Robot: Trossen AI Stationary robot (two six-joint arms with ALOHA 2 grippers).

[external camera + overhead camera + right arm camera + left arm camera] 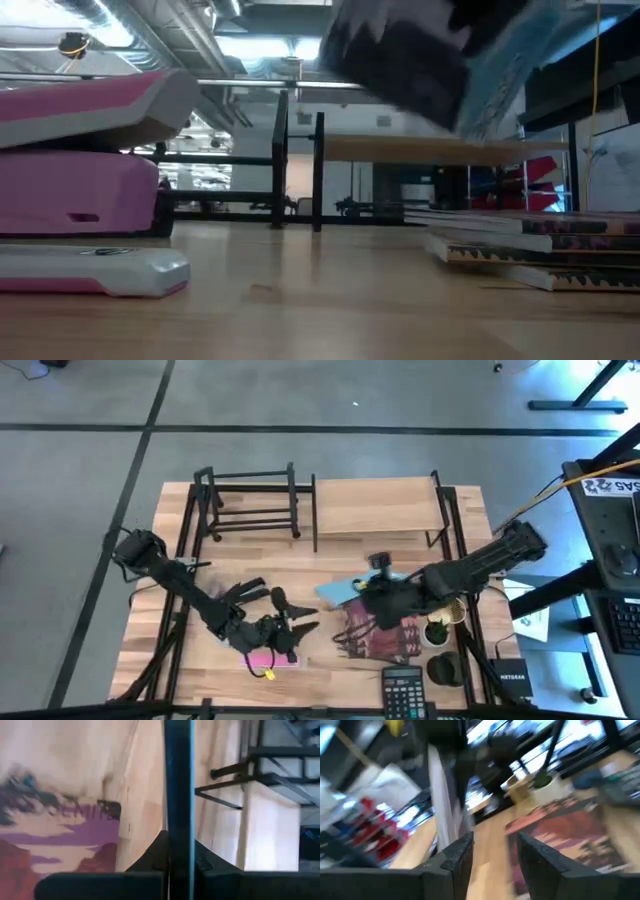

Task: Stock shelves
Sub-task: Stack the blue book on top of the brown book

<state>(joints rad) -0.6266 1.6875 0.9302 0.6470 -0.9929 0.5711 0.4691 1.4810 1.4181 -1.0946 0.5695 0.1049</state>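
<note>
My right gripper (pixel 372 596) is shut on a thin blue book (pixel 338 590), which shows edge-on (pixel 180 780) in the right wrist view and blurred at the top of the low view (pixel 430 50). Below it a stack of books (pixel 385 635) lies flat on the table. My left gripper (pixel 298 618) hovers open at the near left, just beyond a pink stapler (pixel 265 658), with nothing between its fingers (pixel 492 855). At the far side stand the shelves: a light wood shelf (pixel 375 505) and a black bar rack (pixel 250 505). My right gripper pinches the blue book by one edge (pixel 180 840) between its two fingers, coming from the table's right. The book is tilted in the hold and reaches toward the table's left, lifted clear above the stack of books.
A calculator (pixel 405 685), a black cup (pixel 445 668), a small potted plant (pixel 437 630) and a black box (pixel 510 678) sit at the near right. Bare wood lies between the stapler and the shelves.
</note>
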